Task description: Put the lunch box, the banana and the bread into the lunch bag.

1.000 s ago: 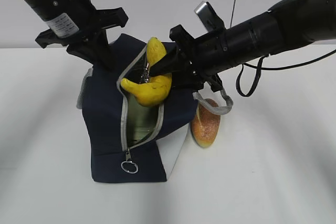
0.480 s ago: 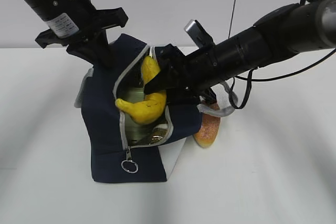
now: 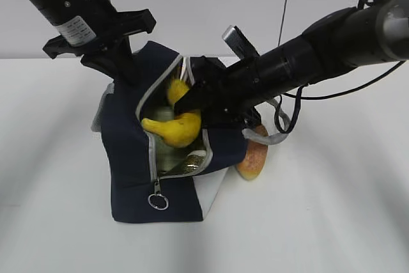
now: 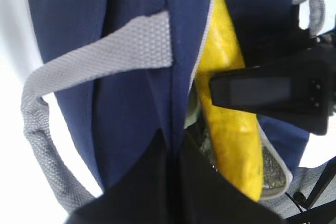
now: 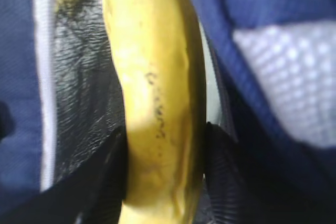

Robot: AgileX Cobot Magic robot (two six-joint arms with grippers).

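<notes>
On the white counter (image 3: 332,209) the lunch bag (image 3: 131,158) gapes; the right gripper (image 5: 165,156) lets go of the banana (image 3: 176,126) inside its mouth. The left gripper (image 4: 173,153) pinches the bag's fabric. The bread (image 3: 254,158) lies beside it.

White table (image 3: 332,209): lunch bag (image 3: 131,158), bread (image 3: 254,158) beside it
</notes>
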